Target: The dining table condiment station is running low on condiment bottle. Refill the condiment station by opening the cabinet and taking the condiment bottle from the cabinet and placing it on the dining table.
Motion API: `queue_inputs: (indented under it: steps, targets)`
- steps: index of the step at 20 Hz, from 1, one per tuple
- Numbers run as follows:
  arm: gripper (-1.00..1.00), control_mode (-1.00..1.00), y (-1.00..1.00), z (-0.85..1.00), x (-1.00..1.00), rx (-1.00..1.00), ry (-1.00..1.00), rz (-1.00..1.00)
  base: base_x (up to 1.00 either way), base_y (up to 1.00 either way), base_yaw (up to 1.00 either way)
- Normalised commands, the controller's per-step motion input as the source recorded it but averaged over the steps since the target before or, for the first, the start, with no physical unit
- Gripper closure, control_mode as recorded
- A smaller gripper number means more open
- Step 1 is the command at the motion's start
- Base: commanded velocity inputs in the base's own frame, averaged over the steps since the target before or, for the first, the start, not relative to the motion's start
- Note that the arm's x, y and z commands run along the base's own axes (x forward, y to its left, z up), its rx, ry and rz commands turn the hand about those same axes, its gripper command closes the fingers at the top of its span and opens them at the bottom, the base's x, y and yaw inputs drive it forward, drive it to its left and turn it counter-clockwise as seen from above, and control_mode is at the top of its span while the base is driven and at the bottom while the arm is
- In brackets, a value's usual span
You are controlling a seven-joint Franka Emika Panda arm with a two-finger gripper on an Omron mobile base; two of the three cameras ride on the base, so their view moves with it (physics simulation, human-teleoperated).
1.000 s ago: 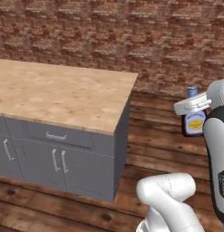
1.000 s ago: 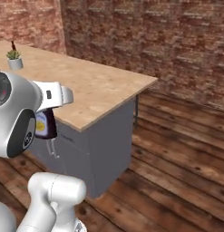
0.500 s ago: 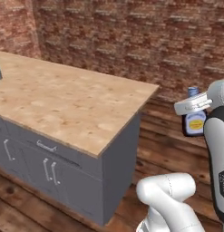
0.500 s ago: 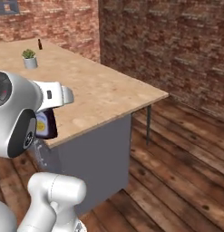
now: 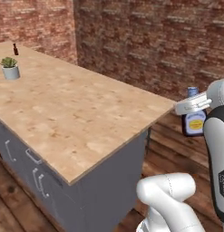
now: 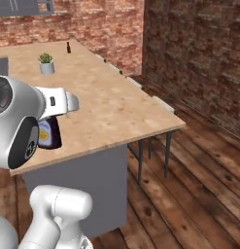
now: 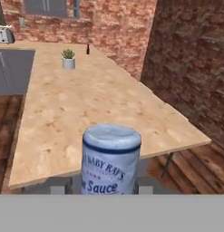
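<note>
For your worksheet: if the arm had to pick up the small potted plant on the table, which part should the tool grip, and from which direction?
Grip the pot, not the leaves, coming in level from the side. The plant stands upright on the table; the pot's walls look short and round, while the spiky leaves on top would likely give way.

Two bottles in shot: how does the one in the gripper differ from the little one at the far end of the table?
The condiment bottle hangs off the dining table, held in the gripper; the small dark bottle stands on the tabletop beyond the potted plant. The held one shows a yellow label and blue cap; the far one looks plain dark. Both stand upright.
</note>
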Motion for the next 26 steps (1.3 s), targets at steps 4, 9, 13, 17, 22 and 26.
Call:
queue_inputs:
  steps: [4, 9, 13, 17, 22, 26]
  targets:
    - [1.00, 1.00, 0.00, 0.00, 0.00, 0.00, 0.00, 0.00, 0.47, -1.00, 0.32]
    - [1.00, 1.00, 0.00, 0.00, 0.00, 0.00, 0.00, 0.00, 0.31, -1.00, 0.21]
    - [1.00, 1.00, 0.00, 0.00, 0.00, 0.00, 0.00, 0.00, 0.25, -1.00, 0.18]
    - [1.00, 1.00, 0.00, 0.00, 0.00, 0.00, 0.00, 0.00, 0.31, -1.00, 0.18]
    - [1.00, 1.00, 0.00, 0.00, 0.00, 0.00, 0.00, 0.00, 0.35, -1.00, 0.20]
    - [1.00, 1.00, 0.00, 0.00, 0.00, 0.00, 0.00, 0.00, 0.43, -1.00, 0.24]
